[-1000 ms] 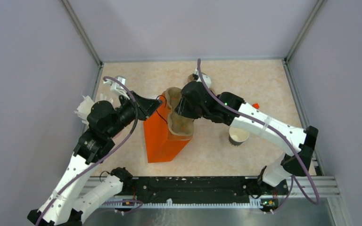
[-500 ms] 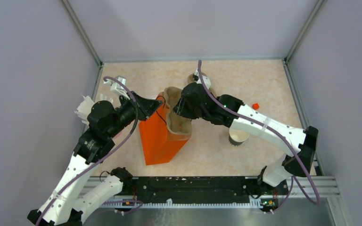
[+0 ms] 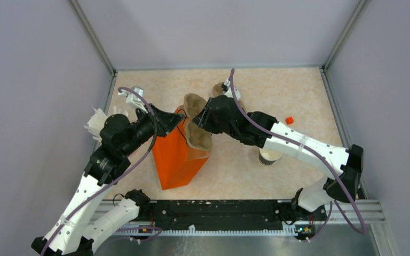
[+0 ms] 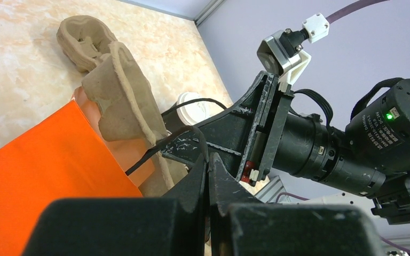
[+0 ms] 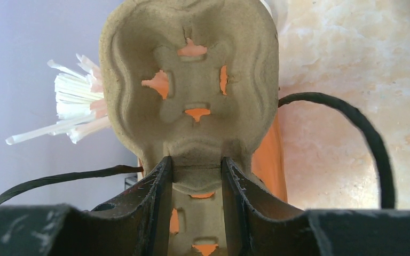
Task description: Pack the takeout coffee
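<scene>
- Right now the takeout coffee [image 3: 270, 156] stands upright on the surface [image 3: 299, 90], on the right side. It is under the right arm and well apart from the orange bag [image 3: 177, 157]. No tool touches it.
- The right tool [image 5: 196, 165] is clenched on the brown tray [image 5: 192, 80]. One finger presses on each side of the thin middle part of the tray.
- From above, the brown tray [image 3: 195, 125] lies lengthwise along the open top of the orange bag. It is at the bag's mouth. Orange shows through the little holes in the tray.
- The left tool [image 4: 208, 160] is squeezed tight, and the black handle [image 4: 189, 130] of the bag runs right into its tips. It looks pinched there.
- From above, the left tool [image 3: 173, 120] sits at the top left edge of the bag.
- The orange bag leans over and does not stand straight.
- A bunch of white sticks [image 3: 97, 121] lies by the left wall.
- A small red bit [image 3: 289, 120] lies on the surface, just past the right arm.
</scene>
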`<move>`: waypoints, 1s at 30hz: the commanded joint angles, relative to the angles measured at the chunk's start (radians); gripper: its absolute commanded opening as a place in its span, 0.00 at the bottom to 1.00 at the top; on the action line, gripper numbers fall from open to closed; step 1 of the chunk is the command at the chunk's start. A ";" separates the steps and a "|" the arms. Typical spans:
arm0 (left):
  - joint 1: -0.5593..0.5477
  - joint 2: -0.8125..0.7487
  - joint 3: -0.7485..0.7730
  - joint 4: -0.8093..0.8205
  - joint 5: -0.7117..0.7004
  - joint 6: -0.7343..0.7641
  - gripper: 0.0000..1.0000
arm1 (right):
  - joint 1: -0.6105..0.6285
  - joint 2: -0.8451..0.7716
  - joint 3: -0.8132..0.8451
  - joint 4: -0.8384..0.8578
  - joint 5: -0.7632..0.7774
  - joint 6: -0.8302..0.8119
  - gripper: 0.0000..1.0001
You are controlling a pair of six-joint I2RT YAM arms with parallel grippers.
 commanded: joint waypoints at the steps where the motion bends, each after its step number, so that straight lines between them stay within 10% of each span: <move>1: 0.001 -0.004 -0.009 0.044 0.002 0.017 0.00 | 0.006 -0.054 -0.023 0.116 0.018 0.044 0.30; 30: 0.001 -0.011 -0.004 0.037 -0.024 0.025 0.00 | -0.001 -0.052 -0.033 0.024 -0.022 0.054 0.29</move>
